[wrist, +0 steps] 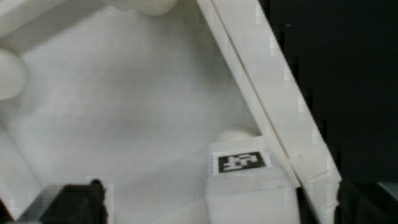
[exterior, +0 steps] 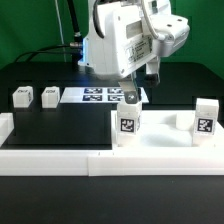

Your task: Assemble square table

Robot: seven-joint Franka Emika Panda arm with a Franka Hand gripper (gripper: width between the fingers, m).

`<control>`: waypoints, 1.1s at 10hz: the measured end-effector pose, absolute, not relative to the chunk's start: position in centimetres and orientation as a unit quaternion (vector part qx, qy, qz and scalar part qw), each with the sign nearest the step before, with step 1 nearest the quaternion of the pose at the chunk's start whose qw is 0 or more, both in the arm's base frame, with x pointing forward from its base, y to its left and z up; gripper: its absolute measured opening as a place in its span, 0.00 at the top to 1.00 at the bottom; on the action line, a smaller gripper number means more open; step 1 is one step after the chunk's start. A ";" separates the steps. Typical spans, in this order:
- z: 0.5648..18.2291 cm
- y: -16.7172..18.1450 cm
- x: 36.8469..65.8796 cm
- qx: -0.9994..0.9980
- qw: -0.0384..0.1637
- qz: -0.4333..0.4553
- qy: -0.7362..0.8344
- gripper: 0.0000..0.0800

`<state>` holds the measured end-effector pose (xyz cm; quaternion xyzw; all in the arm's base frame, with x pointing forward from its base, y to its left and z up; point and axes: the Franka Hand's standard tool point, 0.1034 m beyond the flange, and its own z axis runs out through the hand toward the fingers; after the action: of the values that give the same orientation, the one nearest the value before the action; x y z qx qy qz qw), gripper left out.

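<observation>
The square table's white slab [exterior: 165,133] lies at the front of the exterior view's right, against the border wall. Two tagged leg blocks stand up on it, one [exterior: 129,122] nearer the middle and one [exterior: 205,120] at the far right. Two more loose leg blocks [exterior: 22,96] [exterior: 50,95] lie on the black table at the left. My gripper [exterior: 140,90] hangs just above the nearer standing leg. In the wrist view the smooth slab [wrist: 125,120] fills much of the picture and that leg [wrist: 240,160] stands between my open gripper's [wrist: 222,208] dark fingertips [wrist: 71,202], which hold nothing.
The marker board [exterior: 100,96] lies flat behind the slab, partly under the arm. A long low white border wall [exterior: 55,152] runs along the front edge. Black cables hang at the back behind the arm.
</observation>
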<state>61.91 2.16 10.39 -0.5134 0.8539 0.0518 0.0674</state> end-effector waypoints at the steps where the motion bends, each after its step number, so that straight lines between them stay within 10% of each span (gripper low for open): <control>1: 10.3 2.2 61.9 -0.513 0.067 0.052 0.854 0.19; 11: 11.1 2.6 61.2 -0.775 0.087 0.000 0.626 0.19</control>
<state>61.22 2.65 11.05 -0.7745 0.6265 0.0004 0.0872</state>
